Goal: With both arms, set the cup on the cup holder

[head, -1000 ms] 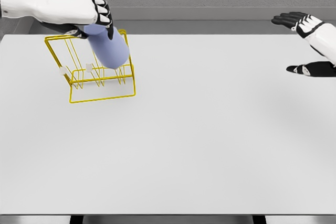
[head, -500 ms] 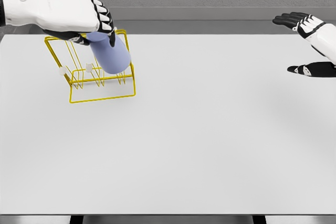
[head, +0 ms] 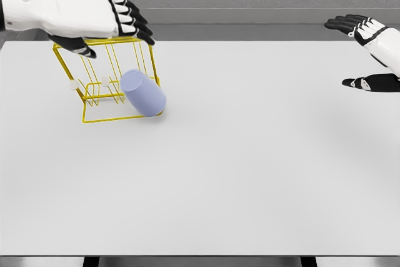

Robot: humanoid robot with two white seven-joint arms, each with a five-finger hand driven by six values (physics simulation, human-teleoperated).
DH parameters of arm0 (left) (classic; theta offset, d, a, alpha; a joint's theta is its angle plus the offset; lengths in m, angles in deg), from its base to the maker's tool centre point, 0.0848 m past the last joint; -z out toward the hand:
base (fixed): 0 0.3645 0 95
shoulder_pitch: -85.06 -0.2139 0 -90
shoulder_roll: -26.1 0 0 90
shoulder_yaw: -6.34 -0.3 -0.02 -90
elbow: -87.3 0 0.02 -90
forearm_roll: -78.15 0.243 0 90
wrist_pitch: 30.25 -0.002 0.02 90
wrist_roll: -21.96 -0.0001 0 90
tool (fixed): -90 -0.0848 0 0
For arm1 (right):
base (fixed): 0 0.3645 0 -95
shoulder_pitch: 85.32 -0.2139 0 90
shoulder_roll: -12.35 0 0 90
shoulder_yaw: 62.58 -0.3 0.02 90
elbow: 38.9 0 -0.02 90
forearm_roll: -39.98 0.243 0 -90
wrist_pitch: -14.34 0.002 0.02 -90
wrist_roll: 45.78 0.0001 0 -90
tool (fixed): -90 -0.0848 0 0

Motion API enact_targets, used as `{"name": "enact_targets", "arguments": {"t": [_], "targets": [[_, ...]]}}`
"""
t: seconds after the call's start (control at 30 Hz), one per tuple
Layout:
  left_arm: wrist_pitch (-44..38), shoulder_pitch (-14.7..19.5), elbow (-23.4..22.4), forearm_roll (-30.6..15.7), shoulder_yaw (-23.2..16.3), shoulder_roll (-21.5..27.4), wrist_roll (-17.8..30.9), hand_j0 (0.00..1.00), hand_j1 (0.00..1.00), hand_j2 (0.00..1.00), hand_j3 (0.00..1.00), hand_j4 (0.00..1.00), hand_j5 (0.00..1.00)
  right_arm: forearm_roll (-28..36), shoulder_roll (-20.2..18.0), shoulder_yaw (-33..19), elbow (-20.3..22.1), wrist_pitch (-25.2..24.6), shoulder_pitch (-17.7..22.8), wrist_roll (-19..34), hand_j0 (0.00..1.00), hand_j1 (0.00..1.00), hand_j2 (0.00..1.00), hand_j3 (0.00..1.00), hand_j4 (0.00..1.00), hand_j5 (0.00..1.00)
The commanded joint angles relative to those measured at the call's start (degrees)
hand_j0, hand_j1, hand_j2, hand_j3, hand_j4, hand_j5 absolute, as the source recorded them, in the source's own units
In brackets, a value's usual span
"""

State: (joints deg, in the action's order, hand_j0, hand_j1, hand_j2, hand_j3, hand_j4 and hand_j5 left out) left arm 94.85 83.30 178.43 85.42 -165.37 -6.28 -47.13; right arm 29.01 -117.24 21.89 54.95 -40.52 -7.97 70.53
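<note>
The left hand (head: 103,20) hovers over the yellow wire rack (head: 94,101), hiding its top-left rim, fingers spread and empty. Below the fingertips, apart from them, the lavender cup (head: 143,92) lies tilted in the rack's right end. White table (head: 237,173), grey wall behind. Far right of the rack, the right hand (head: 369,51) is cut off, fingers spread.

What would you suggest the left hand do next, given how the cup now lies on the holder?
Probably lift the left hand straight up and away. Its fingers are spread above the yellow cup holder and hold nothing, while the blue cup lies tilted in the rack's right end.
</note>
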Motion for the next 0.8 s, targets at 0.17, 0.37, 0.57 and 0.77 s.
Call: {"name": "enact_targets", "arguments": {"t": [0.17,0.37,0.57,0.77], "targets": [[-0.1,-1.6,1.6,-0.4,0.7,0.7,-0.1,1.00,1.00,1.00,1.00,1.00,1.00,0.4,0.0,0.0,0.0,-0.1,0.0,0.0,1.00,1.00,1.00,1.00,1.00,1.00],[-0.1,-2.1,3.8,-0.4,1.0,7.6,-0.1,1.00,1.00,1.00,1.00,1.00,1.00,0.4,0.0,0.0,-0.1,-0.1,0.1,0.0,1.00,1.00,1.00,1.00,1.00,1.00],[-0.1,-4.1,4.4,-0.3,1.0,11.4,-0.1,1.00,1.00,1.00,1.00,1.00,1.00,0.4,-0.1,0.0,-0.1,-0.1,0.1,0.0,1.00,1.00,1.00,1.00,1.00,1.00],[-0.1,-4.2,5.3,-0.3,2.3,14.4,-0.1,1.00,1.00,1.00,1.00,1.00,1.00,0.4,-0.1,0.0,-0.2,-0.1,0.1,0.0,1.00,1.00,1.00,1.00,1.00,1.00]]}}
